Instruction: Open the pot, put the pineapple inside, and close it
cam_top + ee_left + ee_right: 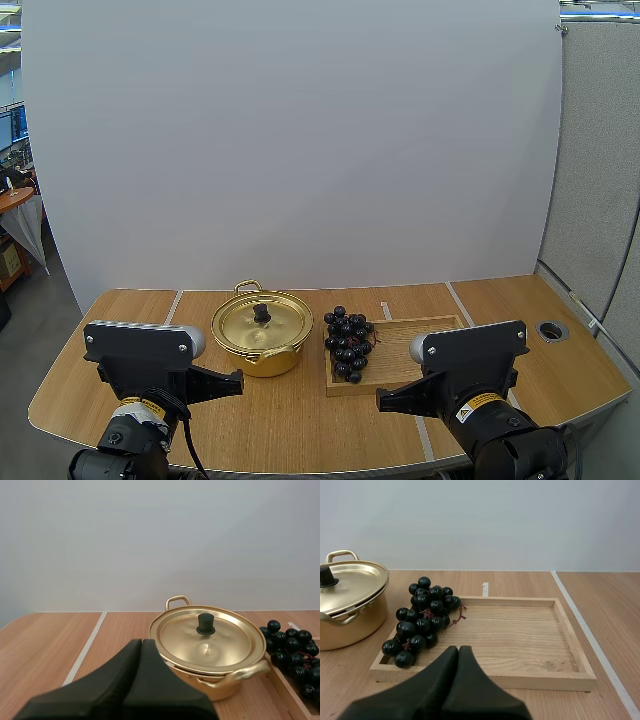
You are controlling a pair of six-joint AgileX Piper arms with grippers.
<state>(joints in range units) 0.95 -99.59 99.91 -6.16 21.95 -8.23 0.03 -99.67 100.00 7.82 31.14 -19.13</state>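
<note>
High view: the left gripper and right gripper hang at the near edge of the table, fingers pressed together, holding nothing. Ahead of the left gripper and a little to its right stands the pot, its lid on. Ahead of the right gripper lies the tray, with grapes at its end nearest the pot. No pineapple is to be seen; the fruit at hand is the grapes.

Left wrist view: the shut fingers form one dark wedge, the pot just beyond them, and the knob stands upright at the lid's middle.

Right wrist view: its wedge points at the tray's near rim, grapes ahead and to the left.

Judgement: lid on and grapes on the tray suit a closed pot awaiting fruit. Any lift would call for the left fingers to part and straddle the knob.
</note>
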